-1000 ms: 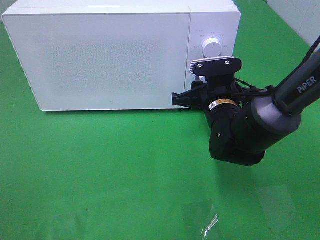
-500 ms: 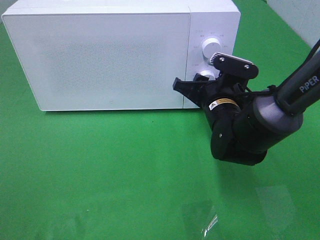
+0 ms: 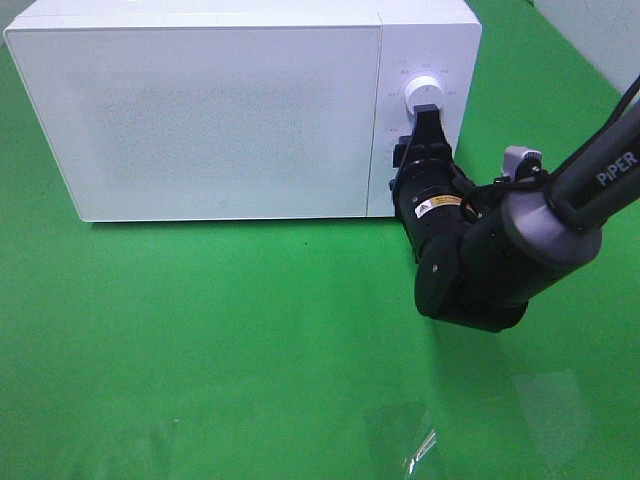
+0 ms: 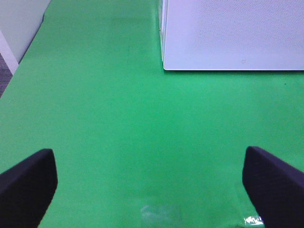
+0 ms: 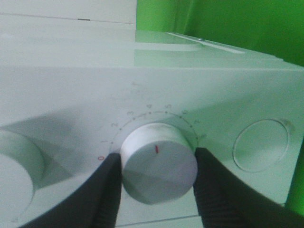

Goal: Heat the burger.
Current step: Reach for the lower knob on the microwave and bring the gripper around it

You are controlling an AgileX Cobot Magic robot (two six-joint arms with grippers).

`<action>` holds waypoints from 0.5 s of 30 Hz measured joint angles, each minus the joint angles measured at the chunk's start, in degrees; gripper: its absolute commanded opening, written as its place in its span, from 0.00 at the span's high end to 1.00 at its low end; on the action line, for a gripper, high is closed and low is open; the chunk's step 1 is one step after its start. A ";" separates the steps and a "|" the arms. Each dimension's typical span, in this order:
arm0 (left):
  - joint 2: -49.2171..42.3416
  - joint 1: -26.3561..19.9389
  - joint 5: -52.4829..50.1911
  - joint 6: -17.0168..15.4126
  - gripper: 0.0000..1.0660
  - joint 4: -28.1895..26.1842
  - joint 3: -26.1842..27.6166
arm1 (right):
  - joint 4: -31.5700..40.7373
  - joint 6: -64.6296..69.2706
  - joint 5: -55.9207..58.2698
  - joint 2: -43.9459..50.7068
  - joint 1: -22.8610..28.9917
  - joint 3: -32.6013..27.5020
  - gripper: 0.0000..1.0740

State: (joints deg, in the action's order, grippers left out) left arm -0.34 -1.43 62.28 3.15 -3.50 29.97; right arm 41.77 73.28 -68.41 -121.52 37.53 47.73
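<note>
On green matte desk [image 3: 250,350]: white smooth box microwave [image 3: 220,110], door shut, its speckled panel opaque. The burger is not visible in any view. Black left fingers [image 4: 26,187] are spread wide, partly cut off by the frame edge. Black right fingers [image 5: 107,190] clamp the white cylindrical dial [image 5: 158,161], which has a red tick and faint numerals.
</note>
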 measured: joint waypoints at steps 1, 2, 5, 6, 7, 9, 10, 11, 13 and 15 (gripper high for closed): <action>0.00 0.00 0.00 0.00 0.08 0.00 0.00 | 0.23 2.41 0.29 0.06 0.06 0.17 1.00; 0.00 0.00 0.00 0.00 0.08 0.00 0.00 | 0.23 2.41 0.29 0.06 0.06 0.17 1.00; 0.00 0.00 0.00 0.00 0.08 0.00 0.00 | 0.34 2.81 0.34 0.06 0.06 0.17 0.99; 0.00 0.00 0.00 0.00 0.08 0.00 0.00 | 0.34 2.81 0.34 0.06 0.06 0.17 0.99; 0.00 0.00 0.00 0.00 0.08 0.00 0.00 | 0.34 2.81 0.34 0.06 0.06 0.17 0.99; 0.00 0.00 0.00 0.00 0.08 0.00 0.00 | 0.34 2.81 0.34 0.06 0.06 0.17 0.98; 0.00 0.00 0.00 0.00 0.08 0.00 0.00 | 0.34 2.81 0.34 0.06 0.06 0.17 0.98; 0.00 0.00 0.00 0.00 0.08 0.00 0.00 | 0.34 2.81 0.34 0.06 0.06 0.17 0.98; 0.00 0.00 0.00 0.00 0.08 0.00 0.00 | 0.34 2.81 0.34 0.06 0.06 0.17 0.97; 0.00 0.00 0.00 0.00 0.08 0.00 0.00 | 0.34 2.75 0.34 0.06 0.06 0.17 0.96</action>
State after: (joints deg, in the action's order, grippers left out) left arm -0.34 -1.43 62.28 3.15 -3.50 29.97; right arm 42.11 76.03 -68.07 -121.47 37.59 47.90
